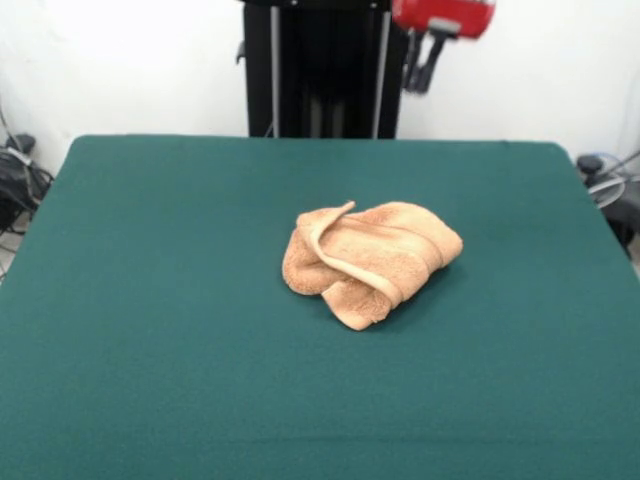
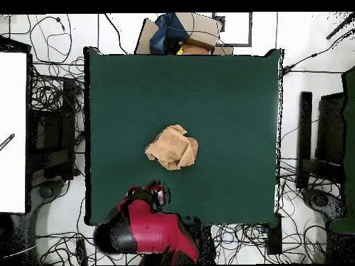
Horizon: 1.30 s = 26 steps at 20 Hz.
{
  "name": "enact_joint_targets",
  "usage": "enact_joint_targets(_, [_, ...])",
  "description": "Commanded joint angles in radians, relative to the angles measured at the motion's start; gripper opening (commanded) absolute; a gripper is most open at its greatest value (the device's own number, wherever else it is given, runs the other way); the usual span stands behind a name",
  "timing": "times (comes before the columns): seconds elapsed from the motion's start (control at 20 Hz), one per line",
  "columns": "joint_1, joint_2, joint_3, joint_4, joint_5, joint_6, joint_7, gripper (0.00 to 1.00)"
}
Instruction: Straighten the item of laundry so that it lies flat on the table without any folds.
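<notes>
The peach-orange towel (image 1: 370, 260) lies crumpled near the middle of the dark green table (image 1: 150, 330). It is folded over itself in several layers, with a hemmed edge curling up across its top. In the overhead view the towel (image 2: 172, 147) is a bunched lump a little toward the robot's side of the table (image 2: 229, 97). My gripper (image 1: 424, 62) hangs from the red arm at the far edge of the table, high up and well away from the towel. In the overhead view the gripper (image 2: 157, 194) is over the table's near edge, below the towel. It holds nothing.
The black pedestal (image 1: 320, 70) stands behind the table's far edge. Cables and equipment (image 1: 15, 175) lie off both sides of the table. Cardboard boxes (image 2: 186, 33) sit beyond the far edge in the overhead view, and a white board (image 2: 12, 131) lies at the left.
</notes>
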Motion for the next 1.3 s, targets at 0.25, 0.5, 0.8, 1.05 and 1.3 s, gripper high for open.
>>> enact_joint_targets(0.25, [0.009, -0.281, 0.101, 0.382, 0.038, 0.029, 0.198, 0.00])
enact_joint_targets(0.5, [0.114, -0.077, -0.015, 0.270, -0.003, -0.157, 0.251, 0.00])
enact_joint_targets(0.8, [0.126, -0.111, 0.020, 0.199, 0.088, -0.040, 0.230, 0.00])
enact_joint_targets(1.05, [0.286, -0.105, -0.018, 0.199, 0.184, -0.010, 0.299, 0.00])
enact_joint_targets(1.3, [0.401, -0.070, -0.108, 0.123, 0.216, -0.002, 0.247, 0.00])
